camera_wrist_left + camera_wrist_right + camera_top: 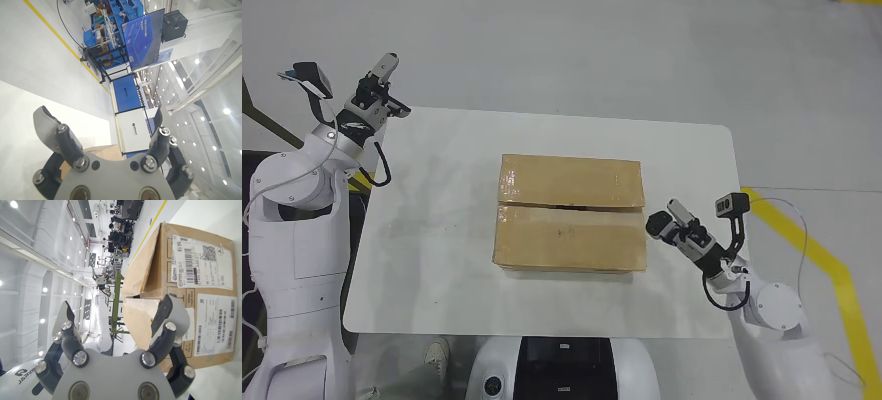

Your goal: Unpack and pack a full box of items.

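One cardboard box [570, 213] sits mid-frame on the white table [422, 260], flaps closed, contents hidden. Two grippers: the left gripper [392, 88], upper left, released and empty; the right gripper [660, 220], just beside the box's right end, also released.

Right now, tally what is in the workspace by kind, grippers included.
Brown cardboard box: 1
White rectangular table: 1
Grippers: 2, the left gripper and the right gripper, both open
Total: 4

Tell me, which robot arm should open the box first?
Probably right: the right gripper, open, sits beside the box; the left gripper is far off by the table corner.
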